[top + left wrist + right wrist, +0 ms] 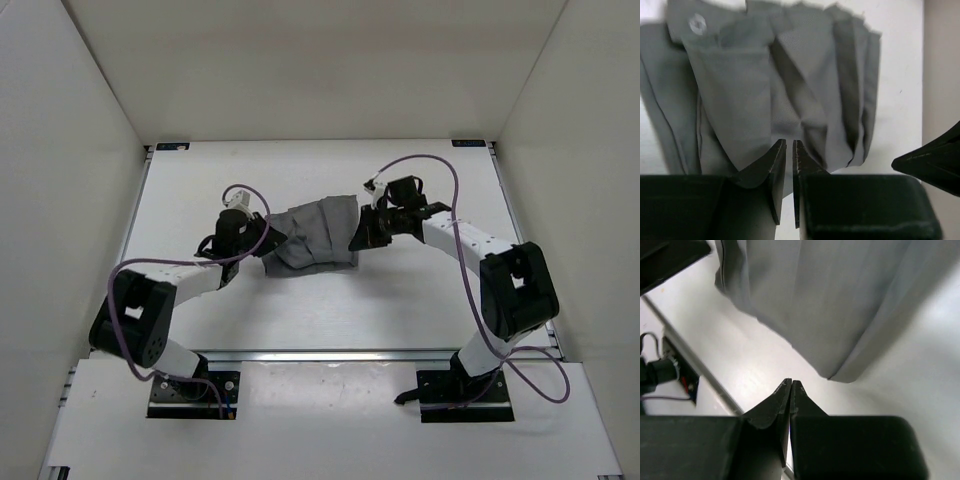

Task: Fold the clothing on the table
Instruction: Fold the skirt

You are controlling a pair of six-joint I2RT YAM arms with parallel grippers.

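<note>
- the clothing [312,237]: you have grey woven cloth, matt, soft, fine diagonal weave.
- the table [400,300]: you see a white top, smooth, faint sheen.
- rail [330,354], table's near edge: bare metal, satin.

Right jaws closed; left jaws barely parted.

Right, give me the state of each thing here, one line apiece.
Skirt, lying bunched in loose folds on the table.
Left tool, nearly closed at the skirt's edge; grip unclear.
Right tool, shut, empty, just off the skirt's corner.
</note>
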